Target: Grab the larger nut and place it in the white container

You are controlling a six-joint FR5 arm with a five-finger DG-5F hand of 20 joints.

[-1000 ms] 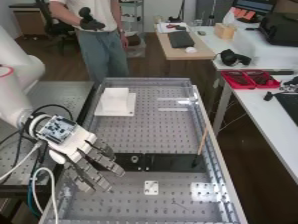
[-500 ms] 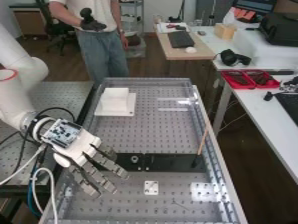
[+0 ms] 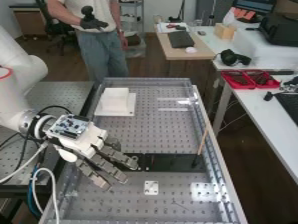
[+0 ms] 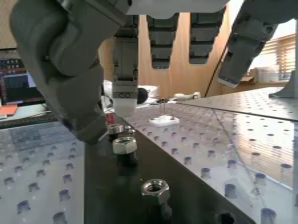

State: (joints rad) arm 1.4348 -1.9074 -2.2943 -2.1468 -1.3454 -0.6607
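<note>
Bench: the perforated bench (image 3: 141,134) carries the black strip across it.
Arm: the white arm (image 3: 18,107) comes in from the left of the black strip.
Black strip: the black strip (image 3: 174,162) lies flat, its left part beneath the fingers.
Hand: the hand (image 3: 83,144) is wide open, fingers close to straight, thumb apart from them and nothing in its grip; its fingers reach over the black strip's left part.
White container: the white container (image 3: 115,99) sits on the bench beyond the black strip; whether its top is open I can't tell.
Stick: the wooden stick (image 3: 203,140) leans with its dark tip at the black strip's right end.
Nuts: the near nut (image 4: 155,188) and the middle nut (image 4: 124,145) are on the black strip, with more metal pieces (image 4: 116,129) farther along, by the thumb.
Larger nut: probably the middle nut, though perspective makes that unsure; it lies just beside the thumb tip, low and untouched, while the near nut lies farther from the thumb.
Risk of wrong pick: sizes look alike, so the smaller one could be taken.
Risk in closing: a thumb sweeping in low could knock neighbours over, and a shallow pinch could let smooth metal slip.
</note>
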